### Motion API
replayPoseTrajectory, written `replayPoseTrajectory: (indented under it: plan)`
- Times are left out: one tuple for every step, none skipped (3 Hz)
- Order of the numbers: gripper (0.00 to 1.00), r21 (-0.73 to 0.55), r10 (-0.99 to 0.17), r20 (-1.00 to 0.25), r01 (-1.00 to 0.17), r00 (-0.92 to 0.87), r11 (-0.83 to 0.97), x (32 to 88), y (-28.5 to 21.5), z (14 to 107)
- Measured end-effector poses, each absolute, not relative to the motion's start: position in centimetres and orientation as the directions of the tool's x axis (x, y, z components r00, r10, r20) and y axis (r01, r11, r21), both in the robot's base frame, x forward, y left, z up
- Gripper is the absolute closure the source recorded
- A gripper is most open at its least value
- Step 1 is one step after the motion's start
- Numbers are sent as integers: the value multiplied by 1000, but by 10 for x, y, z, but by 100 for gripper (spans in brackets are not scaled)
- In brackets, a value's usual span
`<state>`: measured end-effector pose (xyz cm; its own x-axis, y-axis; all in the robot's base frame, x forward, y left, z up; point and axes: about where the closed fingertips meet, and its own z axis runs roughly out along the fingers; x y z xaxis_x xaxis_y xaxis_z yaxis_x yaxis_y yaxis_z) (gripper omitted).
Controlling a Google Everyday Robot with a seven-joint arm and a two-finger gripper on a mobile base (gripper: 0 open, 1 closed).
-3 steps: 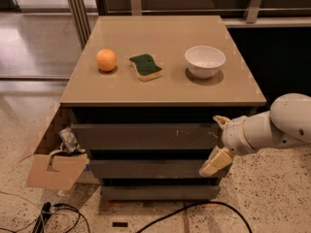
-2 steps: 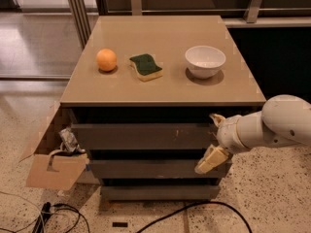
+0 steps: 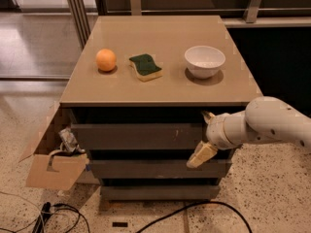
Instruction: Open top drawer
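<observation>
Surface: tan flat-topped cabinet (image 3: 160, 89), matte, standing on a speckled terrazzo floor (image 3: 272, 198). Metal posts and glazed panels lie behind it, with a dark recess to the right. An open brown cardboard box (image 3: 53, 171) leans against the cabinet's left side with crumpled material inside. Black cables (image 3: 63, 215) trail across the floor in front.

Count on top: one round orange fruit (image 3: 106, 60) at left, one green-and-yellow sponge (image 3: 145, 66) in the middle, and one white ceramic bowl (image 3: 204, 61) at right. They sit in a row, none touching.

Count below: three dark grey handleless drawer fronts, stacked.

The top drawer (image 3: 138, 137) sits directly beneath the tabletop overhang, with a dark gap above it. Its flat front faces the camera and its long axis runs left to right, level. There is a small pale scuff right of centre. The front lies about flush with the two below, showing no interior.

White arm enters from the right. The gripper (image 3: 199, 140) is at the right end of the top drawer front and spread wide. One pale finger (image 3: 208, 114) pokes up near the drawer's upper edge, and the other slants down-left over the second front. I cannot tell whether either one touches.
</observation>
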<state>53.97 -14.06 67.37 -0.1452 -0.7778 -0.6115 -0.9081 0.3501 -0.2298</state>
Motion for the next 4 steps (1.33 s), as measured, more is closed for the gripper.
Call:
replayPoseTrajectory:
  plan:
    - [0,-255,-785,-608,-908,-117,333,573,-125,660]
    - [0,-255,-786,-608,-908,-116,331,573,-124,660]
    - [13,-255,-786,-608,-908,-116,331,573,-124,660]
    - [37,-255,-786,-608,-908,-116,331,573,-124,660]
